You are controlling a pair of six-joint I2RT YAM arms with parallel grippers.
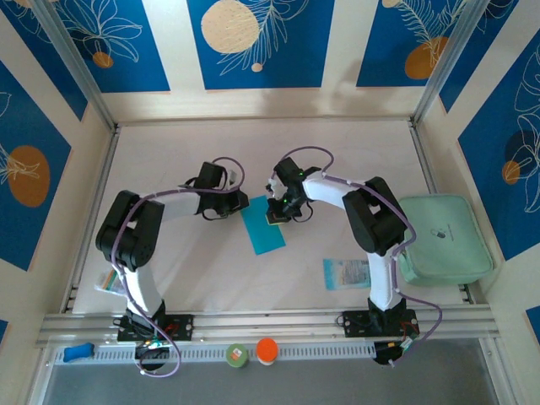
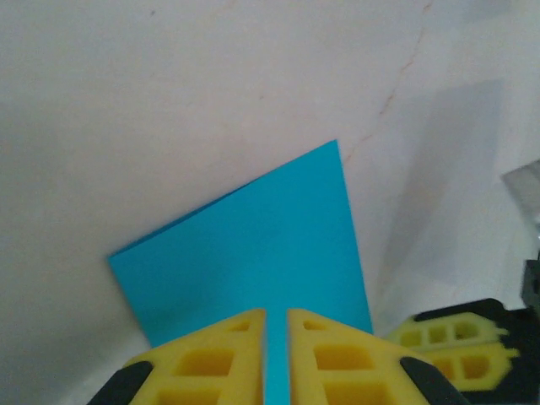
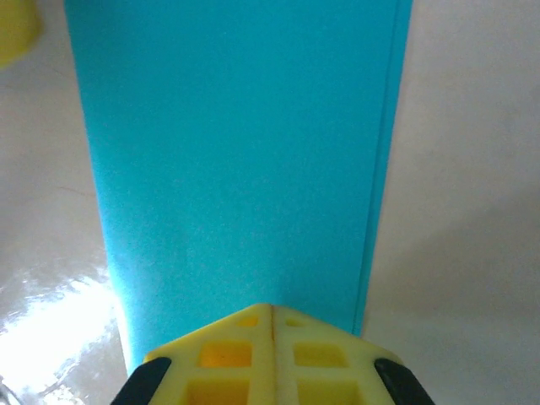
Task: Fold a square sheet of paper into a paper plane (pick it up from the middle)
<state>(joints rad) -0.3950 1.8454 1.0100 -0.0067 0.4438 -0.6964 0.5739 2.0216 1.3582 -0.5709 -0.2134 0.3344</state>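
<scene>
The folded cyan paper rectangle (image 1: 263,226) lies flat on the cream worktop (image 1: 337,169) between both arms, its long axis running straight ahead of the right pincer (image 3: 272,308) — pressed together at one short end — while the left pincer (image 2: 276,316), jaws a slit apart, meets its side edge.

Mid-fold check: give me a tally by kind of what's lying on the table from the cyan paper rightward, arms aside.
Cyan folded paper: 1
Pale printed packet: 1
Mint-green box: 1
Total: 3
</scene>
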